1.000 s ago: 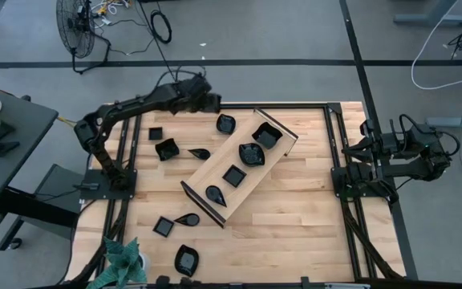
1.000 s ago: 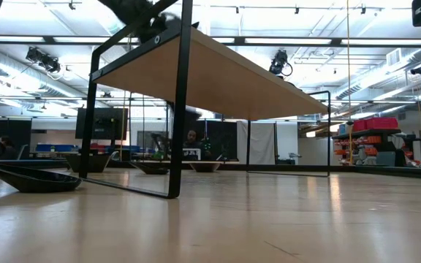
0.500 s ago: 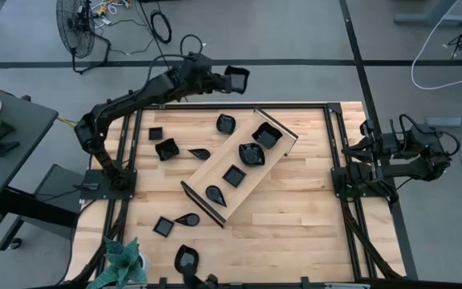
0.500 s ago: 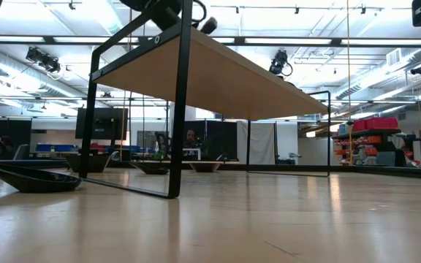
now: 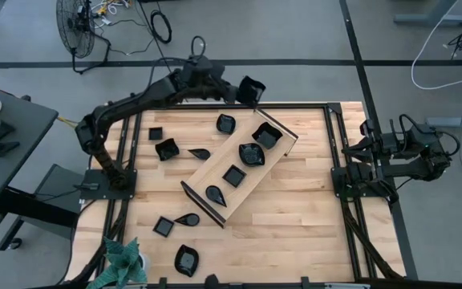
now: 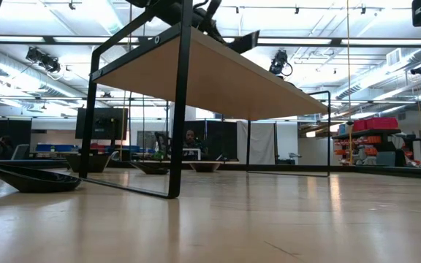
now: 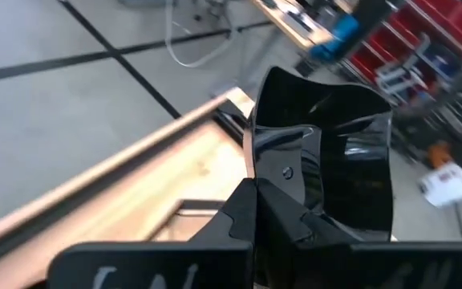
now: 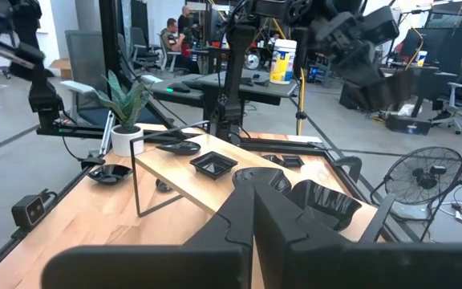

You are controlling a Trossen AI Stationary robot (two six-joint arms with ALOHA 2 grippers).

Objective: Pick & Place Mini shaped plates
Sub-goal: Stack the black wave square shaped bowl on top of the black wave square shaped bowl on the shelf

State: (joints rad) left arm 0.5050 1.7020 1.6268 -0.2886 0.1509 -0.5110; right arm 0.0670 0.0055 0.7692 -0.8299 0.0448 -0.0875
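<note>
Grey workshop floor with dark seams surrounds a pale butcher-block wooden table (image 5: 295, 209) framed in black rails. Beyond its far edge, raised above the floor, the left gripper (image 5: 239, 88) is clamped tight on the rim of a glossy black wavy-rimmed square mini plate (image 5: 250, 90); the left wrist view shows that plate (image 7: 327, 160) pinched between the fingers and held almost edge-on.

Just inside the far edge lies a long light-wood tray with black ends (image 5: 207, 175), set diagonally, carrying four more black dishes. A black leaf-shaped dish (image 5: 225, 123) sits beside the tray's far end, others lie toward the table's left edge and near-left corner, close to a small potted plant (image 5: 121, 261).

The right gripper (image 5: 369, 151) rests shut over the right edge, waiting.

Such a plate looks stiff, light and slick, probably brittle, so a firm rim pinch with a low, gentle release seems wise.
</note>
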